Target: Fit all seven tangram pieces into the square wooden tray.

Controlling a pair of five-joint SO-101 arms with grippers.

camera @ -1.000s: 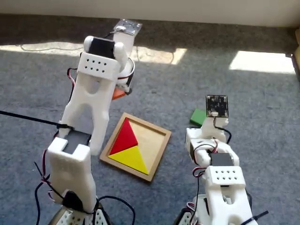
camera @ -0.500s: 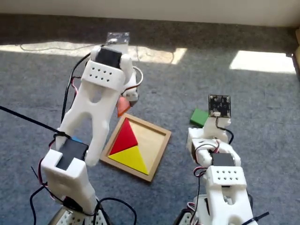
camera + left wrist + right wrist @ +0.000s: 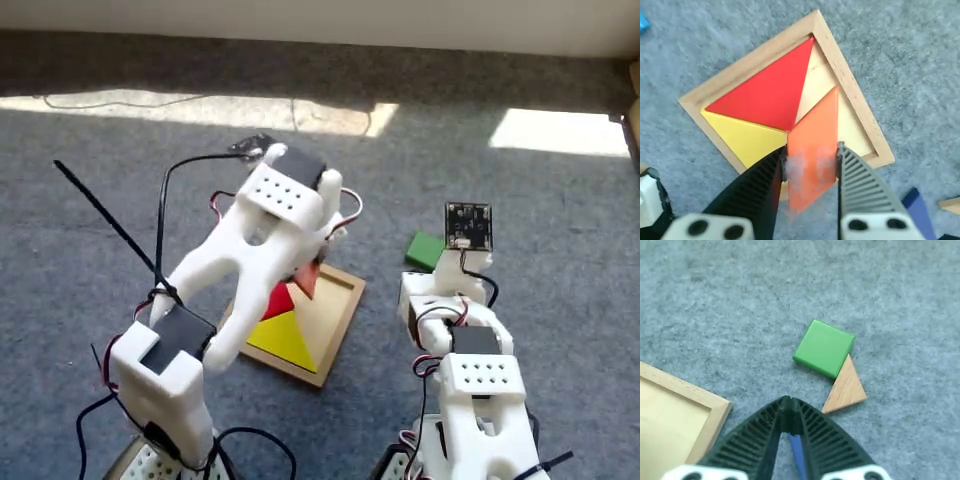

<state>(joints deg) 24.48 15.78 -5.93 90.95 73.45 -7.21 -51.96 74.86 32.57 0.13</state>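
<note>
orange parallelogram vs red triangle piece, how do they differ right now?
The orange parallelogram piece is clamped in the left gripper, over the square wooden tray; the red triangle piece lies flat inside it. The orange one is four-sided, the red three-sided. Both are flat, solid-coloured tangram pieces.

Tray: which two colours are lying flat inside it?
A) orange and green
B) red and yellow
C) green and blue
B: the red triangle and the yellow triangle lie in the tray, while the orange piece is pinched in the left gripper over it.
</note>
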